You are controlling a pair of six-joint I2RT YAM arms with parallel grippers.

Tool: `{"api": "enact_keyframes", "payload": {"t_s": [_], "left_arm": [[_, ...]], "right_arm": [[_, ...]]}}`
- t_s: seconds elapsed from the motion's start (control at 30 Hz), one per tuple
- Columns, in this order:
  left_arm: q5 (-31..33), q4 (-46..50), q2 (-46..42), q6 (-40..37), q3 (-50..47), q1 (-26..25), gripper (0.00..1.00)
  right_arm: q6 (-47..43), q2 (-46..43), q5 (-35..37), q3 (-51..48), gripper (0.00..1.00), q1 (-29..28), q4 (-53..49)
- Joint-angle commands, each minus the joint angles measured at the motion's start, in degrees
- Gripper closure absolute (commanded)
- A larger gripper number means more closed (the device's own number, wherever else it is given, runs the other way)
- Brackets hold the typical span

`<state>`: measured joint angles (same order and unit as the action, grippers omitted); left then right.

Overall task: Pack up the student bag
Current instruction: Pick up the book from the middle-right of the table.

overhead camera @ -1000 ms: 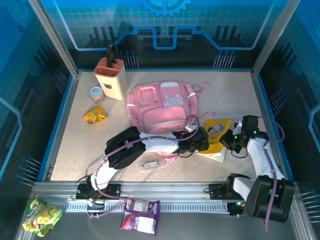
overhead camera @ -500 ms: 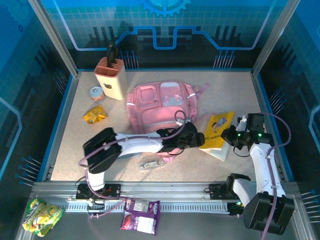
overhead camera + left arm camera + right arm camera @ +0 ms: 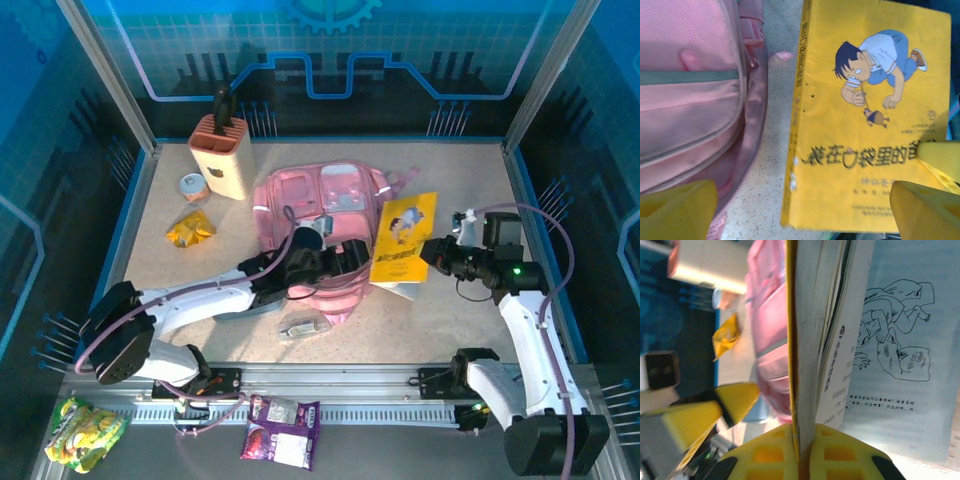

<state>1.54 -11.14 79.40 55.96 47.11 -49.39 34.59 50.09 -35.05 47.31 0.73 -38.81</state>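
The student bag (image 3: 320, 205) is a pink backpack lying flat mid-table; its side also fills the left of the left wrist view (image 3: 690, 100). A yellow book (image 3: 404, 238) with a cartoon boy on its cover hangs tilted beside the bag's right edge. My right gripper (image 3: 432, 255) is shut on the book's right edge. In the right wrist view the book (image 3: 807, 340) stands edge-on between the pads (image 3: 850, 455), one page fanned open. My left gripper (image 3: 345, 262) is open over the bag. Its fingers (image 3: 677, 205) stand wide apart, facing the book (image 3: 865, 125).
A tan knife block (image 3: 222, 155), a small jar (image 3: 192, 187) and a yellow snack packet (image 3: 189, 230) sit at the back left. A small clear case (image 3: 303, 326) lies in front of the bag. Snack bags (image 3: 283, 430) lie on the front rail.
My left gripper opened and drew back left off the book toward the bag. My right gripper carried the book up and left, closer to the bag.
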Motion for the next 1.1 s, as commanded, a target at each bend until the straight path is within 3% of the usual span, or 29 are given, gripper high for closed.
{"api": "enact_keyframes", "payload": {"t_s": [0.0,0.17,0.4,0.8,0.97,1.07], "left_arm": [[-7.9,-7.5,-3.6,-0.7,-3.4,3.7,0.09],[-9.6,-10.0,-6.2,-0.3,-6.9,7.3,0.09],[-14.0,-20.1,-6.2,-0.9,-8.0,7.6,0.22],[-13.9,-23.0,-9.0,-0.5,-9.3,7.6,0.66],[-13.1,-21.8,-9.6,-1.2,-8.7,7.6,0.93],[-12.9,-21.4,-10.0,-1.5,-8.1,7.6,0.97]], "right_arm": [[2.6,1.0,-7.6,2.8,0.93,-4.2,9.5],[7.0,2.3,-9.5,2.8,0.92,-11.3,19.4],[9.9,5.1,-10.4,2.7,0.92,-14.5,25.1],[7.0,7.8,-9.9,0.2,0.88,-14.0,25.5],[4.1,8.8,-9.4,0.7,0.78,-13.3,22.6],[1.5,8.5,-8.1,0.7,0.58,-12.3,18.9]]}}
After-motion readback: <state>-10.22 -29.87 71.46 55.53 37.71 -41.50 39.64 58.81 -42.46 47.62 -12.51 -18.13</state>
